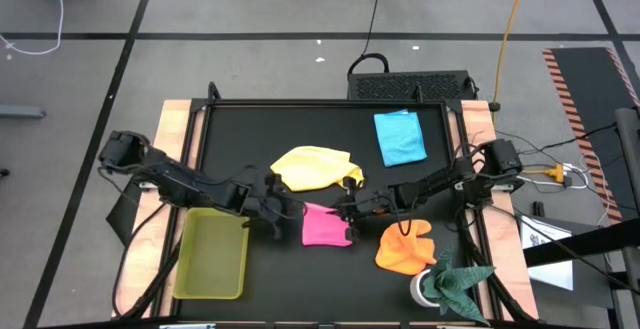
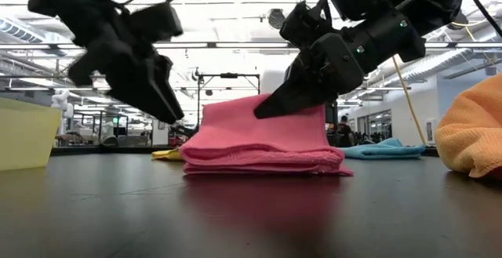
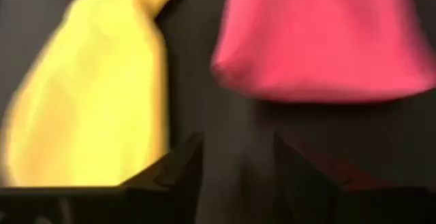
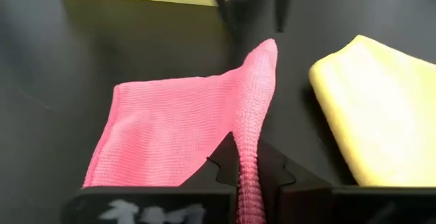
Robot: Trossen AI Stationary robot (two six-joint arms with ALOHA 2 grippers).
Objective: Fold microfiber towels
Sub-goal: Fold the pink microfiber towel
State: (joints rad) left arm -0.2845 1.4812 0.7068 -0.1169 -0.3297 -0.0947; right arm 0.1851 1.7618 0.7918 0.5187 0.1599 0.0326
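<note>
Softly ribbed, the folded pink towel (image 4: 184,129) is pinched by the right hand (image 4: 246,173); left hand (image 3: 235,176) gapes.

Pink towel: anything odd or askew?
One edge of the pink towel is pulled up into a ridge, pinched in the right gripper; the rest lies folded flat. The left gripper is clear of it.

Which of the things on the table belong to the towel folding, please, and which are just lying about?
For the job: pink towel, yellow towel, orange towel, light blue towel.
Lying about: yellow-green tray, dark green potted plant.
</note>
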